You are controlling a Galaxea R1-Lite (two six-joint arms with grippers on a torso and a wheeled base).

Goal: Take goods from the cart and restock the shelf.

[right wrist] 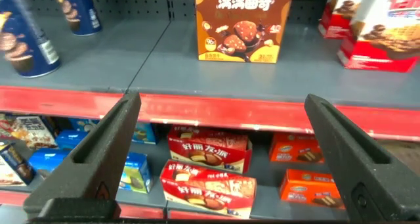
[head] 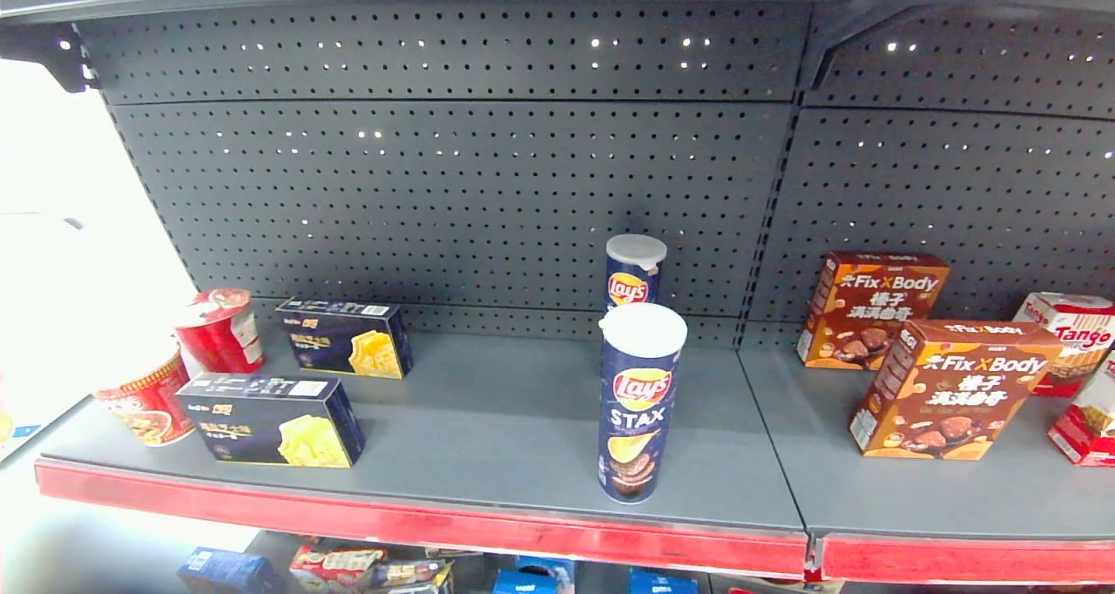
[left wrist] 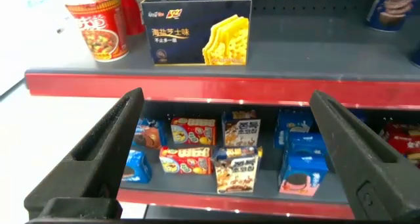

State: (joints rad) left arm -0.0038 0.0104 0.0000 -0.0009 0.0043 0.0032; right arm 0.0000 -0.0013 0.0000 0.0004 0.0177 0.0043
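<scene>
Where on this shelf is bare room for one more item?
Free: the wide patch between dark blue boxes and chip cans; a narrower strip between cans and brown boxes. Crowded: right end, by the red-and-white packs.

Grey shelf, red front edge. Mid-shelf, two chip cans upright: front can near the edge, rear can back by the pegboard. Left end: front noodle cup and rear noodle cup, each just beside a dark blue box: front blue box, rear blue box. Right bay: front brown box, rear brown box, red-and-white boxes far right.

Dark pegboard wall behind grey shelf, bright glare left.
</scene>
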